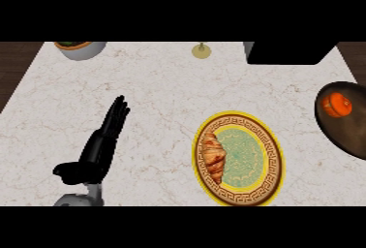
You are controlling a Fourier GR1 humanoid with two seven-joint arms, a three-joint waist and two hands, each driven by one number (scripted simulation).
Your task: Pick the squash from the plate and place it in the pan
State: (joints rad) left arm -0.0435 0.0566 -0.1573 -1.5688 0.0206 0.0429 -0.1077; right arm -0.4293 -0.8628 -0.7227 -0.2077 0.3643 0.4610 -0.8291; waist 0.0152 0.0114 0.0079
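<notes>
Squash (336, 105) sits in the pan (354, 138) at right; croissant (213, 157) lies on the plate (275, 160) nearby; left hand (99, 151) lies open, fingers straight, close together.

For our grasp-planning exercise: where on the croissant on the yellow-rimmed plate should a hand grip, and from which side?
Grip the croissant across its middle, from above. It lies flat along the plate's left side, long axis running near to far, so fingers and thumb would likely span its short width. The open left hand lies left of it.

The head view looks steeply down onto the marble counter (178, 97).
</notes>
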